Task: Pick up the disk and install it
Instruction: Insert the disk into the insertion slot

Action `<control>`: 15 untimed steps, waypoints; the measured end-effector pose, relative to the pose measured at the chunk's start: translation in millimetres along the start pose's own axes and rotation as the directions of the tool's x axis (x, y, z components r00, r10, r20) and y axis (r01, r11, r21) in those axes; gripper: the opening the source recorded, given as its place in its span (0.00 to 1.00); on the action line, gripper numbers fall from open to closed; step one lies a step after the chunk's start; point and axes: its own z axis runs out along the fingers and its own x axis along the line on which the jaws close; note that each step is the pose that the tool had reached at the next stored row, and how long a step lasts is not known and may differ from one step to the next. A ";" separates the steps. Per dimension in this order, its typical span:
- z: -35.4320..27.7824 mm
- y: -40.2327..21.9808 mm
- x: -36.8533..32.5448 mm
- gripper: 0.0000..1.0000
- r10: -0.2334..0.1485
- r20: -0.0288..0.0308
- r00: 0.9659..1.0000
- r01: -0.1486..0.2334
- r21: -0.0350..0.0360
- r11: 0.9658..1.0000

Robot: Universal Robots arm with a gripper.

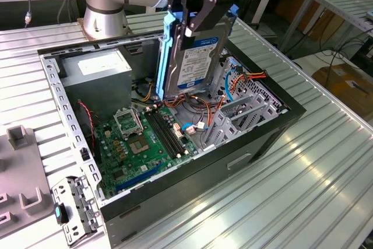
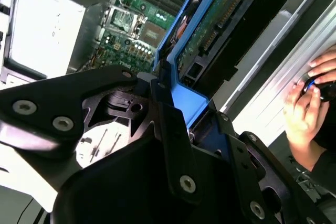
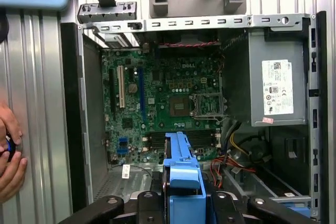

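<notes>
**Disk held on end over the open case**

Exterior view: tool (image 1: 192, 20) pinches the disk (image 1: 198, 65) by its upper end, jaws pressed against the blue side rails. The disk hangs on end, slightly tilted, with its lower edge just above the cables (image 1: 204, 109) inside the case (image 1: 221, 173), beside the motherboard (image 1: 140, 138). It is not seated in any bay. Grey box (image 1: 96, 68) sits in a corner of the case. Grey cage (image 1: 73, 214) lies on the table (image 1: 303, 190) outside the case.

Second wrist view: tool (image 2: 184, 98) is clamped on the blue rail, and the disk (image 2: 218, 17) shows its circuit-board side. A person's hand (image 2: 310, 95) is outside the case.

First wrist view: disk (image 3: 181, 163) is over the case interior, hand (image 3: 10, 156) just outside the case wall.

Risks, judged: gripped at one end, the disk could swing or slip. Its lower edge could snag the cables. The hand is close by.

Labels: white label banded blue and black on the disk, white sticker on the grey box; print left unread.
</notes>
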 end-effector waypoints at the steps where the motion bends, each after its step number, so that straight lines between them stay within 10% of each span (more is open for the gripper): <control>1: 0.3 -4.9 -0.2 0.37 0.000 0.000 1.000 0.000 0.000 1.000; 6: 2.1 -23.3 -0.1 0.37 0.000 0.000 1.000 0.000 -0.001 1.000; 15: 5.7 -29.3 23.4 0.37 0.002 0.000 1.000 -0.002 -0.003 1.000</control>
